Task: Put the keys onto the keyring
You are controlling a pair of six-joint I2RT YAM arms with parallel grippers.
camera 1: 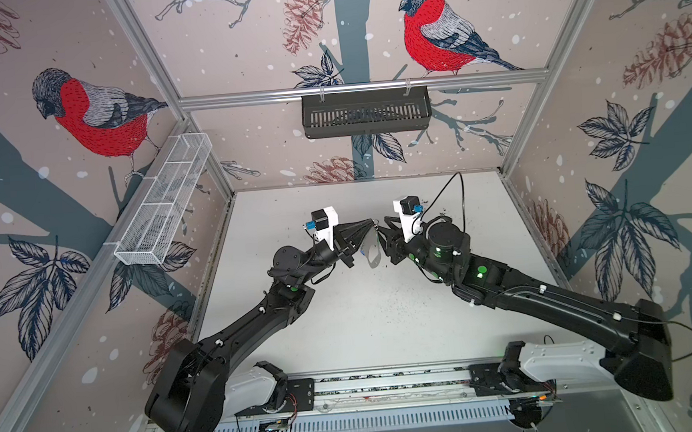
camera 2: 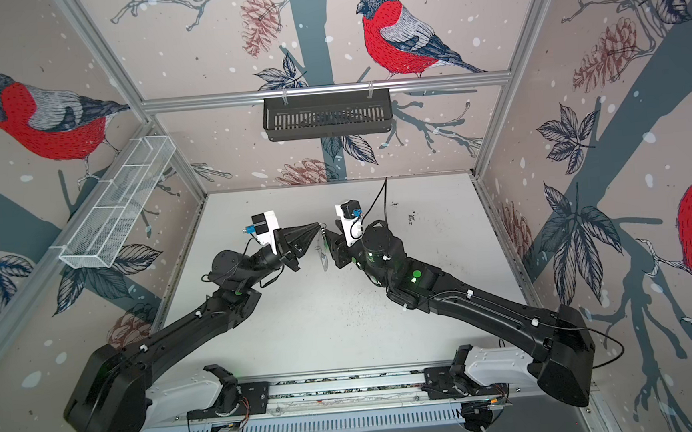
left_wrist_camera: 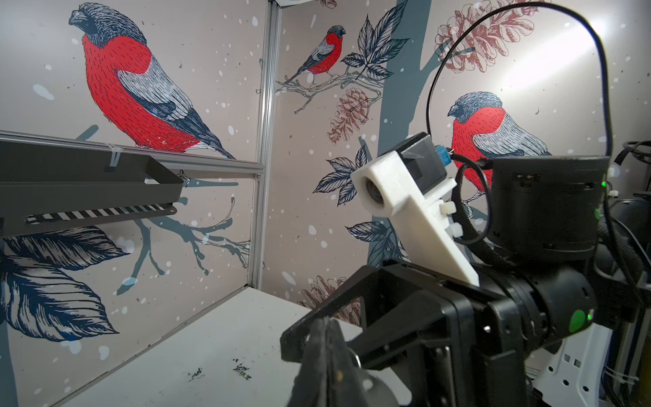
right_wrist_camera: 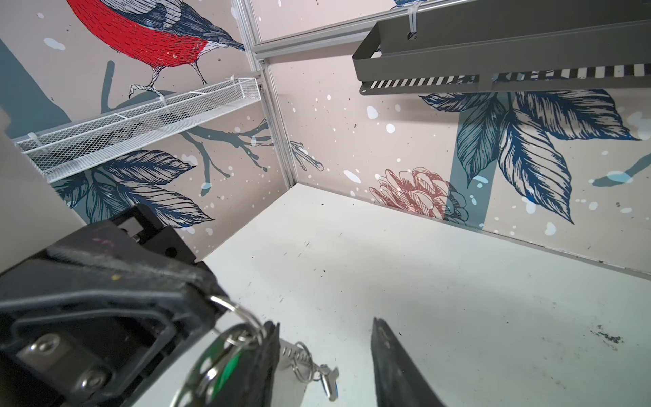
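- Top views: the left tool and right tool met tip to tip in the air over the far half of the white bench. It was the same in both top views, left tool and right tool.
- Top views: the left tool's jaws were pressed together into one point. What they pinched was the keyring.
- Top views: the keyring hung just under the two tips, off the bench, and read as a pale grey oval loop. The keyring showed the same way in both.
- Top views: how far the right tool was open couldn't be told from above.
- Top views: a black basket hung on the back rail and a white mesh basket on the left wall, both well apart from the arms.
- Left wrist view: the left tool sat at the frame edge with its jaws flat against each other. The right tool was just behind it and the white camera mount beyond. The keyring was partly hidden here.
- Right wrist view: the left tool tip was clamped on a little ring. That ring was linked to a second ring, with a green tag close behind.
- Right wrist view: the right tool had its jaws partly apart. The keyring showed its holed grey edge against one of the fingers, with a clear gap to the other and bare bench seen through it. Nothing was pinched between the two.
- Right wrist view: a silver key hung from a small ring on that holed edge, between the fingers.
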